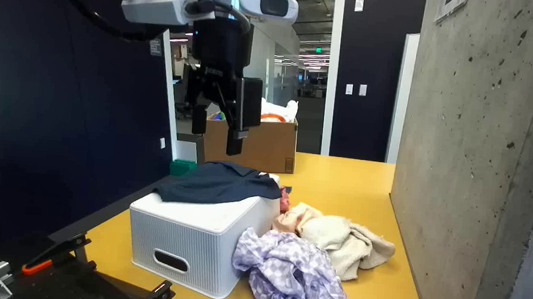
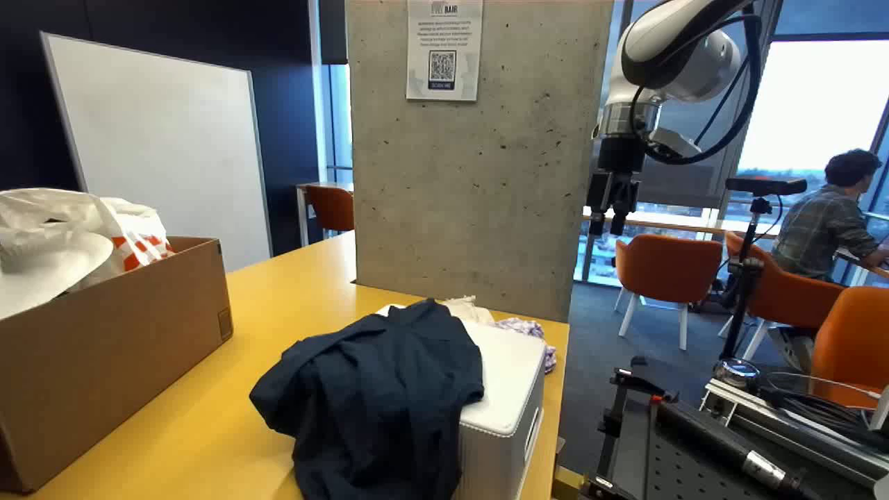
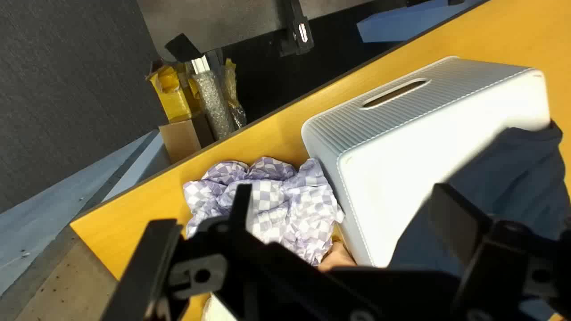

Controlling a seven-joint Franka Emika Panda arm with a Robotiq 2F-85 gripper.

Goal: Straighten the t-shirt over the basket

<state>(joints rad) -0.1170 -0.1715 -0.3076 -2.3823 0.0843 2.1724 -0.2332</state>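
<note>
Window (image 2: 819,104) glaring white; basket top (image 3: 397,178) overexposed in wrist view (foreground blurred).

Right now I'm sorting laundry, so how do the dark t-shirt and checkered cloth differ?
The dark t-shirt is plain navy; the checkered cloth is purple and white. The t-shirt drapes over the white basket, while the cloth lies bunched beside it on the table. Both are creased fabric.

Office w/ whiteboard (image 2: 163,149), orange chairs (image 2: 669,269), far-off green sign (image 1: 319,50), prob. exit
</note>
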